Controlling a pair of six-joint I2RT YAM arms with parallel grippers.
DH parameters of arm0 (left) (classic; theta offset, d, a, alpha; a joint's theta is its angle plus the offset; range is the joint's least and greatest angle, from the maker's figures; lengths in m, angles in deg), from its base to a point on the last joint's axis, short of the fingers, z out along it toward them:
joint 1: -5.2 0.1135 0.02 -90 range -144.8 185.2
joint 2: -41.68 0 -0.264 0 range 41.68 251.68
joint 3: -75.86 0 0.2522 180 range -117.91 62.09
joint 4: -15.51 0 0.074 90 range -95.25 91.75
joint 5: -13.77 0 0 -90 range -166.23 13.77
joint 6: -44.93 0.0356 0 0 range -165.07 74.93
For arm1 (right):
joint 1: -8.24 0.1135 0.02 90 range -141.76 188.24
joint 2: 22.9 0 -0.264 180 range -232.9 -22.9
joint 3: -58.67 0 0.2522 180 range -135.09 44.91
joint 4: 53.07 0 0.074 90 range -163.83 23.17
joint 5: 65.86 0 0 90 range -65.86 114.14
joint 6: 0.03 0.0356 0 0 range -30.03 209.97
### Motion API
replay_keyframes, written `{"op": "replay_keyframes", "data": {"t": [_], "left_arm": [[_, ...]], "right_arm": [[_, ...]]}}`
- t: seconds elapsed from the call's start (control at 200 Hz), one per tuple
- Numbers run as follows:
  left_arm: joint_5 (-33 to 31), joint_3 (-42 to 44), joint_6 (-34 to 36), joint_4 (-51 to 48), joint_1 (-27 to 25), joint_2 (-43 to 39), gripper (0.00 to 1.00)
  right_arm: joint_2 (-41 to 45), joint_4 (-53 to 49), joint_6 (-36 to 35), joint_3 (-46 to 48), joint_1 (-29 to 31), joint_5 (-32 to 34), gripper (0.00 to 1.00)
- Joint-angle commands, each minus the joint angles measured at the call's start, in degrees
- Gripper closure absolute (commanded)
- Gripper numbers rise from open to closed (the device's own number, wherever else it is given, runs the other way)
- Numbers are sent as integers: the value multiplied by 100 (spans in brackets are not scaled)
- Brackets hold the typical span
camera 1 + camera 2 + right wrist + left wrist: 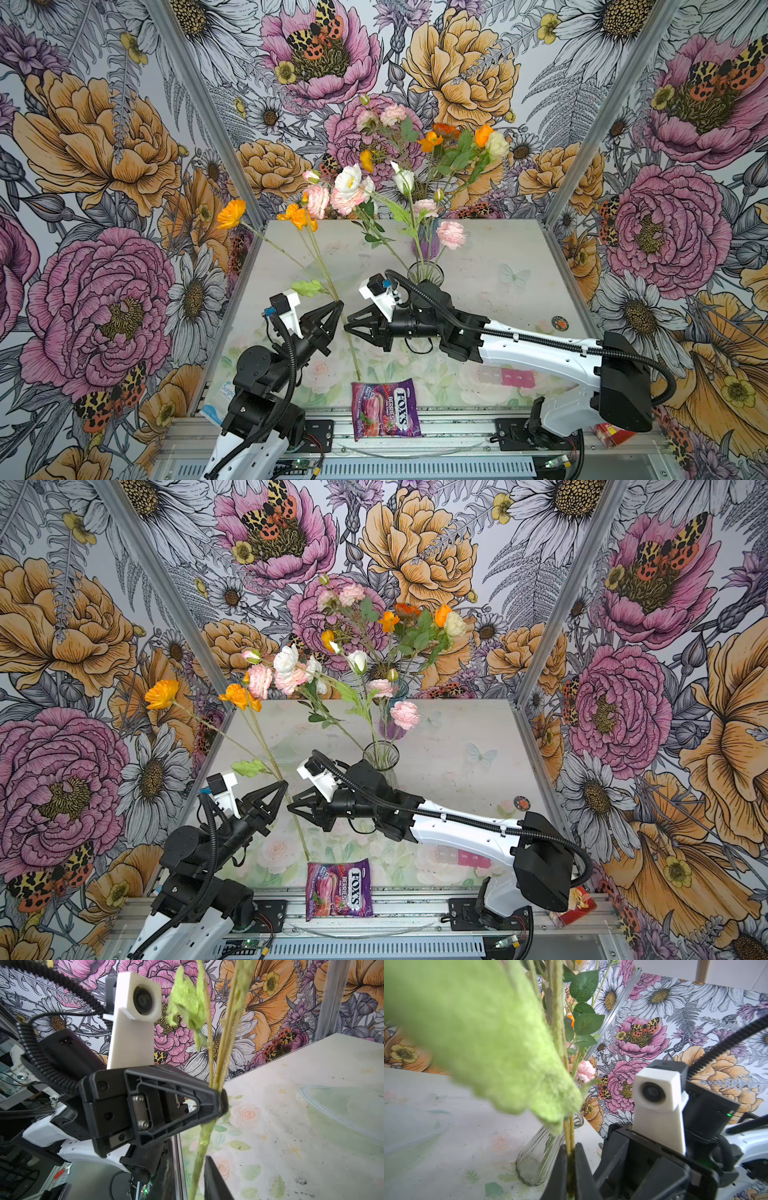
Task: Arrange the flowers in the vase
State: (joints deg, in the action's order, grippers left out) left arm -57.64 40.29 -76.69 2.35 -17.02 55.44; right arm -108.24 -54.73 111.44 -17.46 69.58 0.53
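My left gripper (338, 305) (570, 1147) is shut on the stems of orange poppies (231, 214), which lean up to the left with their fuzzy leaf (309, 287). The lower stem (351, 349) hangs down above the table. My right gripper (347, 327) meets that stem just below the left one. One of its fingers (214, 1180) lies against the stem (202, 1147), and the other jaw is unclear. The glass vase (424, 272) (537, 1159) stands behind the right wrist with pink carnations and white flowers (348, 180) in it.
A purple vase (424, 243) at the back carries more blooms. A Fox's candy bag (384, 409) lies at the table's front edge, with a tissue pack (222, 399) front left and a red box (613, 432) front right. A small round badge (560, 323) sits by the right wall.
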Motion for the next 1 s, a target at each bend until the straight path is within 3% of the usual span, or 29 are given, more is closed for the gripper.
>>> {"op": "replay_keyframes", "data": {"t": [0.0, 0.15, 0.32, 0.48, 0.656, 0.676, 0.681, 0.701, 0.866, 0.996], "left_arm": [[551, 27, -108, 528, -61, 55, 100], [586, 42, -128, 570, -81, 40, 100], [558, 62, -86, 574, -125, 26, 100], [459, 38, 22, 401, -134, -20, 100], [-39, -246, 433, -471, -134, -224, 36], [-76, -273, 466, -533, -134, -257, 20], [-80, -273, 473, -547, -134, -267, 11], [-114, -293, 512, -604, -134, -306, 2], [-178, -351, 691, -808, -142, -533, 1], [462, -321, 670, -386, -160, -478, 1]], "right_arm": [[-80, 12, 43, -232, 47, -215, 73], [-140, 27, 28, -256, 47, -194, 77], [-171, -20, -16, -367, 48, -194, 100], [-157, -255, -214, -502, 36, -188, 100], [-249, -554, -505, -707, 31, -567, 100], [-284, -676, -585, -782, 37, -663, 100], [-287, -706, -606, -802, 36, -689, 100], [-333, -821, -692, -895, 40, -801, 100], [-347, -1299, -1296, -1254, 25, -923, 100], [-64, -1289, -1661, -1245, -19, -486, 100]]}}
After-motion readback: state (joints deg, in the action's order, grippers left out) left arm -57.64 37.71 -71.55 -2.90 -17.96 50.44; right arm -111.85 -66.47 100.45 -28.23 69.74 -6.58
